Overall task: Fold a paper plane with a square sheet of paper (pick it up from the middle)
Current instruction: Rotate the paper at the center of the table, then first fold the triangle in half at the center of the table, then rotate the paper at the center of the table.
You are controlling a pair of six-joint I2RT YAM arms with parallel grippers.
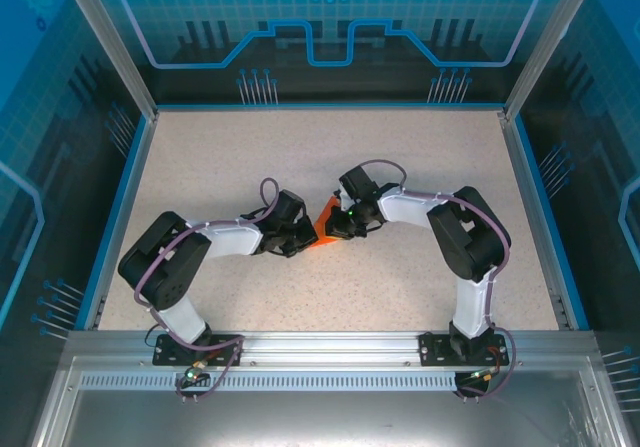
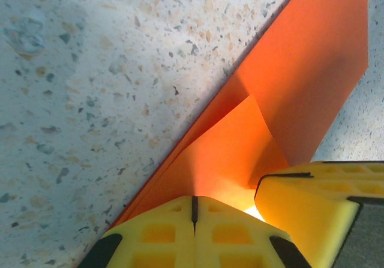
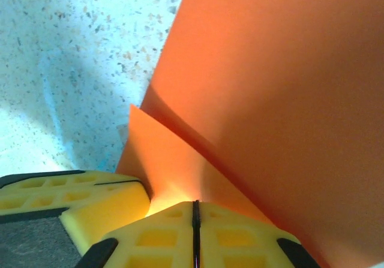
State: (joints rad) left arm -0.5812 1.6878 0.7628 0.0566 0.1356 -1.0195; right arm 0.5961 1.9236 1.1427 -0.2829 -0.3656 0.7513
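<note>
Where both arms meet mid-table, the left gripper (image 2: 193, 207) and right gripper (image 3: 195, 211) sit just beside each other, yellow jaws pressed together, each pinching the near edge of the thin bright orange square sheet of paper (image 2: 300, 70). Its creased long edge runs diagonally away across the speckled tabletop (image 2: 90, 100).

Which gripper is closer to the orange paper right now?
Neither. The left gripper pinches the orange paper from its left, the right gripper from its right; both are shut on it.
</note>
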